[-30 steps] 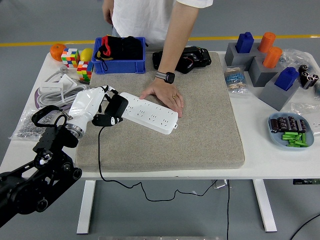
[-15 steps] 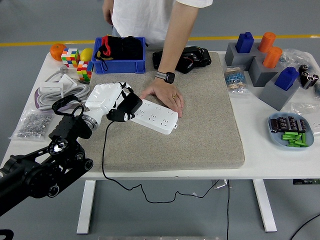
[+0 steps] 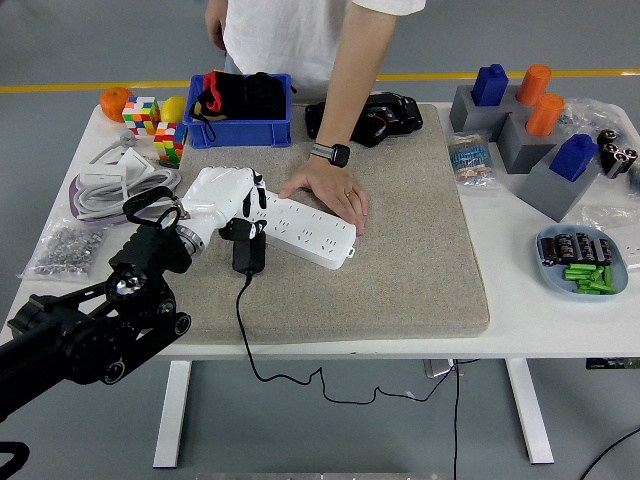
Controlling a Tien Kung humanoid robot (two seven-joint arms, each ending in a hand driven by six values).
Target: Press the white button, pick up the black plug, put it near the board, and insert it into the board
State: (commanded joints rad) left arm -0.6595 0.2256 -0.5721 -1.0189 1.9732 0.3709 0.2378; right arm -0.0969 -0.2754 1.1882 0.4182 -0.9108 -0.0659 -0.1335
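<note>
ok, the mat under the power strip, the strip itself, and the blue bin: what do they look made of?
Mat: looks like woven fabric or felt, beige and speckled, matte with no glare.
Power strip: probably hard plastic, smooth white with moulded socket holes.
Blue bin: likely rigid moulded plastic, uniform colour, straight walls and a thick rim.
Judged by look only.

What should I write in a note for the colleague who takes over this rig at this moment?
Left robot hand: shut on the black plug, at the near left end of the white power strip. Right robot hand: not in view.
A person's hand presses flat on the strip's far edge, steadying it on the beige mat.
Done: plug picked up and brought to the strip.
Left: the plug hangs against the strip's near side, not visibly seated; insert it.
</note>
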